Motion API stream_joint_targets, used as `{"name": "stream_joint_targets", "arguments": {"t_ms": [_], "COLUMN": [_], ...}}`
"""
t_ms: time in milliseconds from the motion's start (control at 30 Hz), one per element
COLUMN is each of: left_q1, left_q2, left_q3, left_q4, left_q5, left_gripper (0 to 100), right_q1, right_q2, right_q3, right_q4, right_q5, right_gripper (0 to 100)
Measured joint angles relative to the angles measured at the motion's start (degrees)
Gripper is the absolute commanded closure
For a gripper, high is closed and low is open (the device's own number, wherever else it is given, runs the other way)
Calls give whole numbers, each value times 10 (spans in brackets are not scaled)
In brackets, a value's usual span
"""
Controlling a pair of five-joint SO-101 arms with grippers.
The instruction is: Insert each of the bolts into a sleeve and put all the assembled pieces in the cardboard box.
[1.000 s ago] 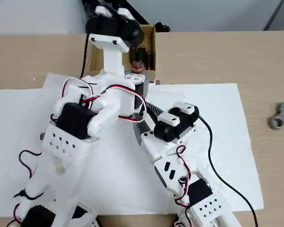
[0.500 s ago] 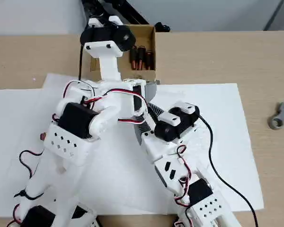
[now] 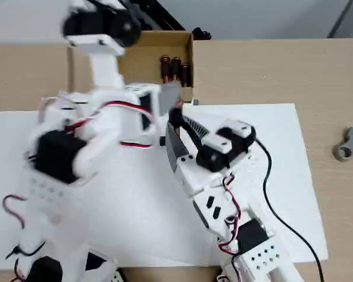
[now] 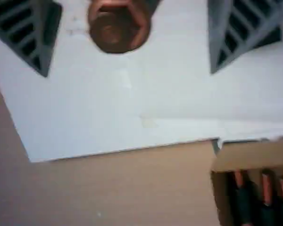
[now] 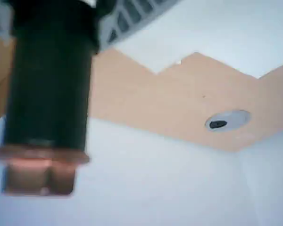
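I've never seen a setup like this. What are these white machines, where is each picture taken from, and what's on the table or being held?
These are two small white robot arms side by side at a wooden table, each ending in a two-fingered gripper. The high view looks down from a fixed camera; the other two come from cameras on the wrists. A white paper sheet lies on the table, with a cardboard box at its far edge holding finished pieces; a small grey part lies off to the side. The right gripper is shut on a black sleeve with a copper bolt in it. The left gripper is open.
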Motion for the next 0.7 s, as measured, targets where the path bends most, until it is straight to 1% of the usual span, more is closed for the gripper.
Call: {"name": "stream_joint_targets", "arguments": {"t_ms": [33, 133, 200, 333, 467, 567, 700], "left_q1": [-18, -75, -113, -172, -219, -247, -275], "left_q2": [-1, -1, -1, -1, -1, -1, -1], "left_q3": [-9, -18, -18, -18, -4, 33, 84], "left_q4": [12, 50, 76, 120, 127, 127, 127], "left_q5": [-22, -51, -55, -60, -60, -61, -60], "left_gripper": [852, 878, 896, 907, 907, 907, 907], "right_q1": [6, 31, 43, 45, 46, 47, 45], "right_q2": [19, 98, 159, 299, 458, 573, 722], "right_q3": [-21, -88, -142, -240, -322, -389, -498], "right_q4": [13, 25, 25, 25, -10, -55, -84], "right_q5": [0, 0, 0, 0, 0, 0, 0], "right_gripper": [995, 995, 995, 995, 995, 995, 995]}}
